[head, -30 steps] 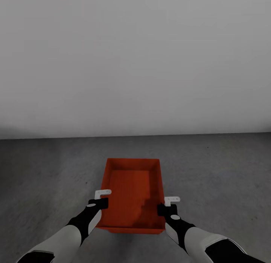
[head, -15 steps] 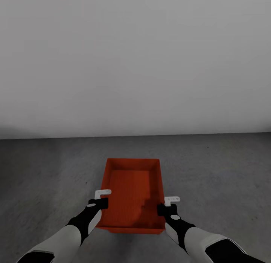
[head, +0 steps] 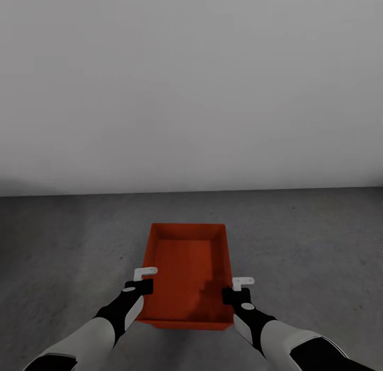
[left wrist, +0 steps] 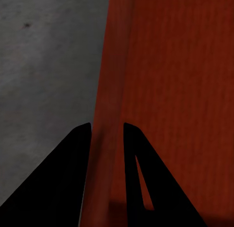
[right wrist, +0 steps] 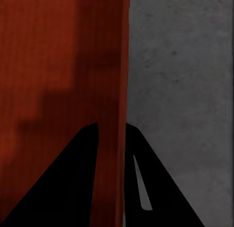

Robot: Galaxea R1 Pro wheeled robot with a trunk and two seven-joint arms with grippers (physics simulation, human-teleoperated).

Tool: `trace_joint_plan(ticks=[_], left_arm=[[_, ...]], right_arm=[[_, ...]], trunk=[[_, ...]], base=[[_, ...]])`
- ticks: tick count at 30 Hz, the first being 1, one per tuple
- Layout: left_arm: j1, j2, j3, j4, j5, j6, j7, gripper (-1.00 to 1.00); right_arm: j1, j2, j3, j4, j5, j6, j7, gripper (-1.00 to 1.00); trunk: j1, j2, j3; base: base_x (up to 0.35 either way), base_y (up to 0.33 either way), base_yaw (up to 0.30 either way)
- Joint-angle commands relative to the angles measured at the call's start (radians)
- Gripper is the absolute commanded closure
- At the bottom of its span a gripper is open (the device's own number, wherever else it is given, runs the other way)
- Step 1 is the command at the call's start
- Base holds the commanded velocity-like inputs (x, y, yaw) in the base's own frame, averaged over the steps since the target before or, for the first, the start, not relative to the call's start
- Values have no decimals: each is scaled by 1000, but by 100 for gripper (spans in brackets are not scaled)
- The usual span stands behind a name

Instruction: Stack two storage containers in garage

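Garage, facing a plain grey-white wall [head: 191, 84]. One storage container [head: 186, 272] sits in front of the robot over the dark concrete floor [head: 64, 243], long axis pointing away toward the wall. Can't tell from head view if it's resting on the floor or just above it; underside hidden.

Hands: left hand [head: 142, 279] on the container's left long wall, right hand [head: 239, 287] on the right long wall, both toward the near end. Wrist views: left hand [left wrist: 106, 139] has one finger either side of the thin orange wall, right hand [right wrist: 111, 139] likewise. Both read as clamped on the walls, though actual contact is hard to confirm.

Handling (judgement): open-topped, thin straight walls, flat bottom, empty. Prob. light and fairly stiff, but thin walls may flex under a pinch. Smooth walls, so could slip. Two-sided rim grip near one end means far end may droop; mid-wall grip would balance better.

Hidden / unclear: second container's whereabouts unknown from here. Near wall of the bin partly masked by forearms. Dark patch inside is prob. arm shadow, not contents.
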Motion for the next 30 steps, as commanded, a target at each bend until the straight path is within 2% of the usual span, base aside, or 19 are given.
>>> trace_joint_plan(ticks=[1,30], left_arm=[[-1,1,28,-3,-3,7,75,100],[-1,0,28,-2,-3,6,75,100]], right_arm=[[0,-67,-19,0,-19,-6,-62,100],[0,-67,-19,0,-19,-6,-62,100]], trunk=[[0,0,-1],[4,-7,-4]], base=[[0,-126,0],[0,-8,0]])
